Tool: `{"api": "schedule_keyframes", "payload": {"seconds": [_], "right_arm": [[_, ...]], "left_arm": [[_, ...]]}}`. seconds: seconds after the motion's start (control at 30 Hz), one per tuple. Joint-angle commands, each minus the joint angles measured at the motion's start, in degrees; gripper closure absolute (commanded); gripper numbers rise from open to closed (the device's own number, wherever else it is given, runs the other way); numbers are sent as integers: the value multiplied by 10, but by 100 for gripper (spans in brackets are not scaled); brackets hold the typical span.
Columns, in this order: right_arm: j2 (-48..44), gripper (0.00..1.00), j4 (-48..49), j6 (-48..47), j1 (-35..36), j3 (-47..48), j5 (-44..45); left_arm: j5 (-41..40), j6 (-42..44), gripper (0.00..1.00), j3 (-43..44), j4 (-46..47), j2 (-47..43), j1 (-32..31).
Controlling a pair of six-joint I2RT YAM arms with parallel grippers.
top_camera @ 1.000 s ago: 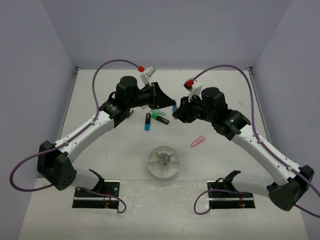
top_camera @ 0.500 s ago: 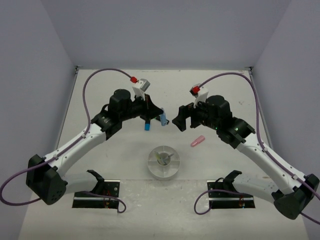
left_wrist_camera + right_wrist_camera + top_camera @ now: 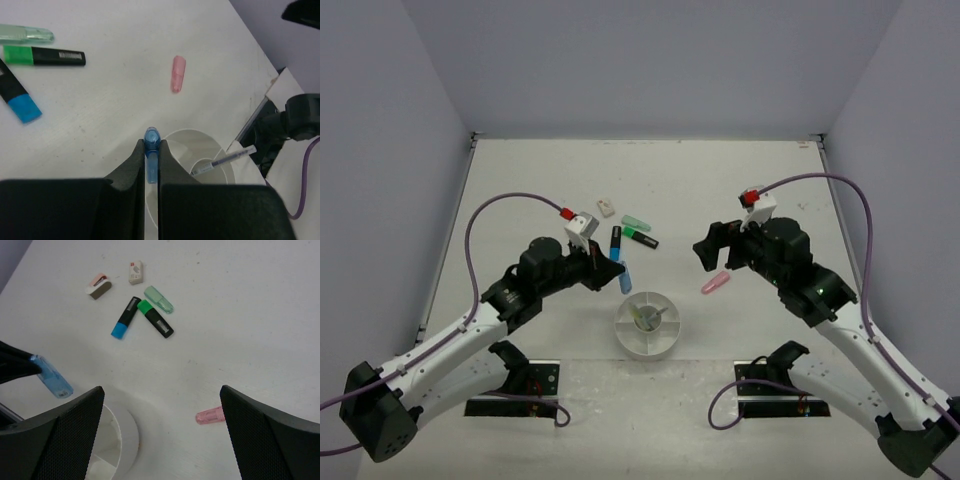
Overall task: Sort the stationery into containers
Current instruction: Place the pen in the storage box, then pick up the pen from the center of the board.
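while right fingers (image 3: 60, 440) gape, left fingers (image 3: 131, 167) clamp highlighter (image 3: 152, 139)

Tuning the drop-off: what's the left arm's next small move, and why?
Probably shift the translucent blue item over a wedge of the dish. The left fingers are shut on it, but it hangs just outside the rim, not above any compartment.

L-wrist view: blue highlighter (image 3: 152, 136) mostly visible; one end held in left gripper (image 3: 151, 147). Dish (image 3: 200, 142): near half covered by same gripper. Pen (image 3: 225, 159) in dish: lower end hidden in centre cup. R-wrist view: dish cut by bottom edge; pink item (image 3: 209, 416) part-hidden behind right gripper (image 3: 161, 390) finger (image 3: 270, 440). Eraser (image 3: 135, 271) print too small to read.
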Motion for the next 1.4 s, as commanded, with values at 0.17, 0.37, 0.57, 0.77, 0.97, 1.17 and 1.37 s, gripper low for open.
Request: {"api": "schedule_keyframes", "payload": {"seconds": [0.17, 0.37, 0.57, 0.77, 0.97, 1.17, 1.37], "right_arm": [[71, 2, -77, 103, -21, 5, 41], [78, 2, -105, 135, -23, 0, 49], [149, 11, -181, 277, -25, -2, 62], [248, 15, -170, 381, -25, -25, 93], [359, 22, -143, 401, -25, -10, 116], [453, 28, -105, 402, -25, 4, 120], [480, 38, -66, 394, -28, 0, 118]], "left_arm": [[-62, -70, 100, -53, 46, -15, -103], [-77, -82, 95, -83, 44, -33, -106], [-89, -81, 41, -80, 19, -28, -107], [-101, -71, 2, -46, -9, -19, -106], [-133, -46, 0, 74, -114, 34, -106], [-169, -35, 0, 168, -170, 63, -106], [-181, -13, 0, 235, -216, 79, -105]]}}
